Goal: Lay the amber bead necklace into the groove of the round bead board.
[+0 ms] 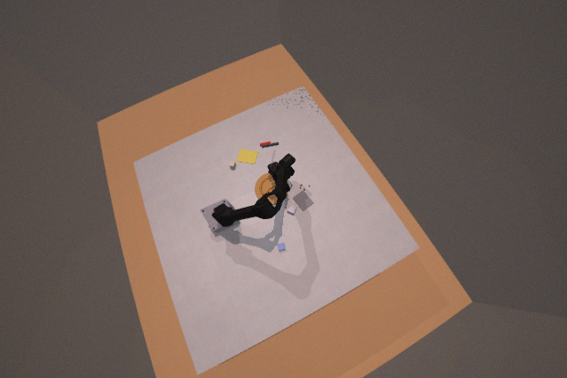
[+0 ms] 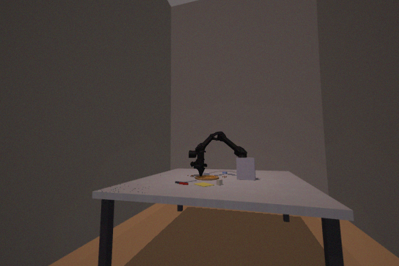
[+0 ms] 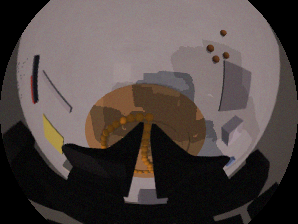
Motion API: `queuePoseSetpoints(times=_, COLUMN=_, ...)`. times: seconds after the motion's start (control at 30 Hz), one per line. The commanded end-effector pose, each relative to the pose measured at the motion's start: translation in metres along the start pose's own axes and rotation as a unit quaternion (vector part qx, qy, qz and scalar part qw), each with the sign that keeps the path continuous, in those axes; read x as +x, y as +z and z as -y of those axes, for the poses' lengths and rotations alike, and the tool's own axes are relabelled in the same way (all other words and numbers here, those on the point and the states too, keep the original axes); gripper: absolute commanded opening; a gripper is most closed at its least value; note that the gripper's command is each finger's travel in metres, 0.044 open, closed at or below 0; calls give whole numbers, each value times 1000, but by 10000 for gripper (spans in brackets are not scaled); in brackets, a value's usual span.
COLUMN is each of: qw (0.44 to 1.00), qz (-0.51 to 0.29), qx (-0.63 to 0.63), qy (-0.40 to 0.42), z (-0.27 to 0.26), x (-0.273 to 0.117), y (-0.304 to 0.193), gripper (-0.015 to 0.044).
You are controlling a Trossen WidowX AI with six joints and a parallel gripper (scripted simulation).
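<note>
The round orange-brown bead board [image 1: 258, 189] [image 2: 206, 179] [image 3: 196, 119] lies flat on the table. The amber bead necklace [image 3: 123, 120] lies over the board's left half in the wrist view; one stretch curves along the far left, another runs down the middle between my fingers. The curved groove line shows bare on the board's right side. My gripper [image 2: 201, 175] [image 3: 147, 125] points down low over the board, its fingers nearly together on beads of the middle stretch. In the top view the arm hides the fingertips and part of the board.
Several loose brown beads [image 1: 301, 185] [image 3: 210, 48] lie beyond the board, near a flat grey square [image 1: 303, 200] [image 3: 235, 87]. A pale block [image 1: 291, 209] [image 3: 231, 131], blue block [image 1: 281, 246], yellow square [image 1: 248, 156] [image 3: 53, 133], beige cube [image 1: 232, 165] [image 2: 218, 182] and red marker [image 1: 264, 144] lie around.
</note>
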State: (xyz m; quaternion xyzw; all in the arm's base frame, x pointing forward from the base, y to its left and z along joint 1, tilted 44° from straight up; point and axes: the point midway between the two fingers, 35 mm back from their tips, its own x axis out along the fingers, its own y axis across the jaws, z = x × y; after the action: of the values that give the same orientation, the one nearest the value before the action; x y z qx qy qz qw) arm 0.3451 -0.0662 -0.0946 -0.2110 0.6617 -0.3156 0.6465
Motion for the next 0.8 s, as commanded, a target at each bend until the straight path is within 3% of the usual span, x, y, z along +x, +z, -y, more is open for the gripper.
queuePoseSetpoints(times=0.0, qw=1000, qz=0, qx=0, qy=0, z=0, x=0, y=0, gripper=0)
queuePoseSetpoints(times=0.77, qw=1000, qz=0, qx=-2, qy=-3, z=13, x=-6, y=11, gripper=0)
